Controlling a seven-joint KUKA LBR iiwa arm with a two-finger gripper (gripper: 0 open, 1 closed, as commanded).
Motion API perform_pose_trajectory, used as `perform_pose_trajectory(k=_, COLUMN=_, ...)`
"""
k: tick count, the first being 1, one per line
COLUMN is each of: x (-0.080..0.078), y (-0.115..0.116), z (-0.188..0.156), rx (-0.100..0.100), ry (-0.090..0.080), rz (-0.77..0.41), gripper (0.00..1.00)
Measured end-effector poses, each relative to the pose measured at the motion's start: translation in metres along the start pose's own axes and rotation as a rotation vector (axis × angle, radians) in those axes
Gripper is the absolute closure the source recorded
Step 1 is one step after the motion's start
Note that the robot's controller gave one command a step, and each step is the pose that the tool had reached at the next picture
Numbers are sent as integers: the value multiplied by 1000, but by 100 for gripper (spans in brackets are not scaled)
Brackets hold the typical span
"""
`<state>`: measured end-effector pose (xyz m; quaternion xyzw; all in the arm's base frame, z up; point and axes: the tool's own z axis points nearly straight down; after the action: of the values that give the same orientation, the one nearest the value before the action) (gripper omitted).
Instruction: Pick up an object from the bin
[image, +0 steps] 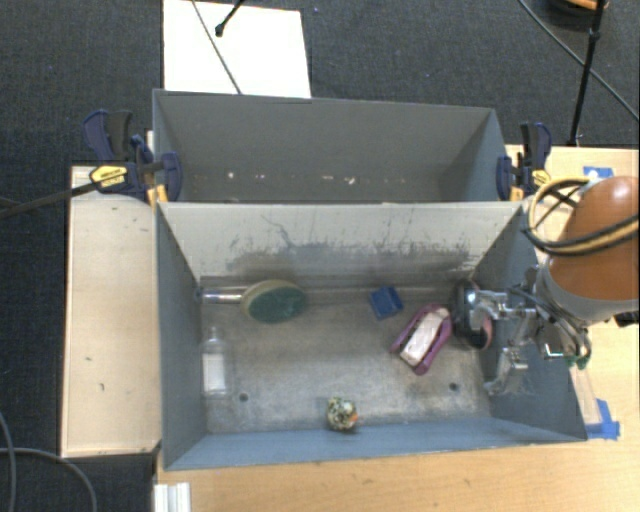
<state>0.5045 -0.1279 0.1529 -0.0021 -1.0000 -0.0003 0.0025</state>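
My gripper (488, 340) hangs at the bin's right side, low against the sloping right wall, and looks open, with one finger (492, 299) toward the back and the other toward the front. A small dark thing with a reddish spot (468, 318) lies just left of it, near the back finger; whether they touch I cannot tell. A pink and purple packet (422, 338) lies tilted on the floor a little further left. Nothing sits between the fingers.
A small blue block (386, 301) lies behind the packet. A round green brush with a clear handle (272, 300) rests at the back left, a clear little bottle (214, 365) at the left wall, a mottled ball (342, 413) at the front.
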Motion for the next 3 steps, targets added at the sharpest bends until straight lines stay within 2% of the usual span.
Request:
perform_pose_trajectory(k=1, x=-60, y=32, z=31, rx=1, ry=-10, rz=-354, gripper=0)
perform_pose_trajectory(k=2, x=-70, y=65, z=82, rx=1, ry=-7, rz=-765, gripper=0)
perform_pose_trajectory(k=3, x=-70, y=65, z=83, rx=1, ry=-6, rz=-765, gripper=100)
